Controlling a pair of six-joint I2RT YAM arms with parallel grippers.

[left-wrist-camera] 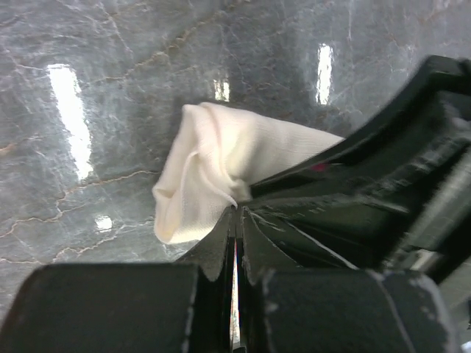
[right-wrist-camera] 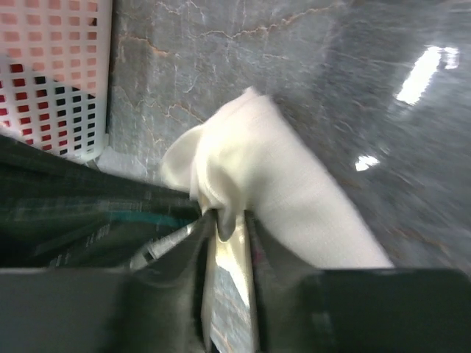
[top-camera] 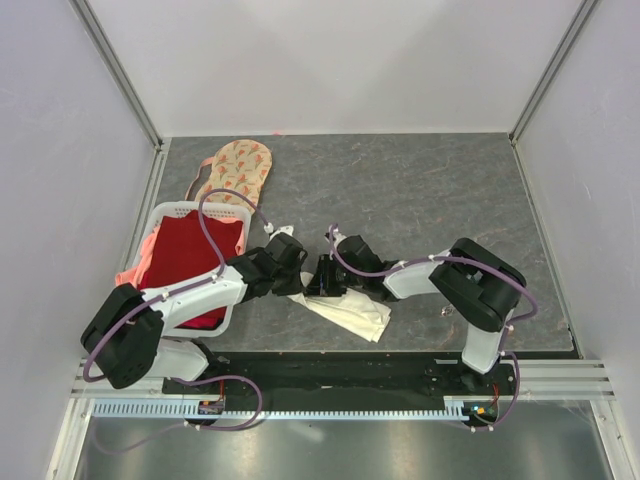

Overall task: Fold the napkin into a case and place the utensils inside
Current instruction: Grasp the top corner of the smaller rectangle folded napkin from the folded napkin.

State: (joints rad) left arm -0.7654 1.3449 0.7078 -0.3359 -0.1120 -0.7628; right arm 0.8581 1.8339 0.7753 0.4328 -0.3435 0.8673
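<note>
While napkin (top-camera: 352,312) lies half-folded on near surface (top-camera: 430,190) | left claw (left-wrist-camera: 237,215) clamped on its edge | right claw (right-wrist-camera: 227,220) slightly open | case apparently unformed, utensils unseen

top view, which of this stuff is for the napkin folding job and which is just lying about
For the job: napkin, pinched by the left gripper. No utensils clearly in view.

Lying about: basket, red cloth in it, floral cloth beyond it.
</note>
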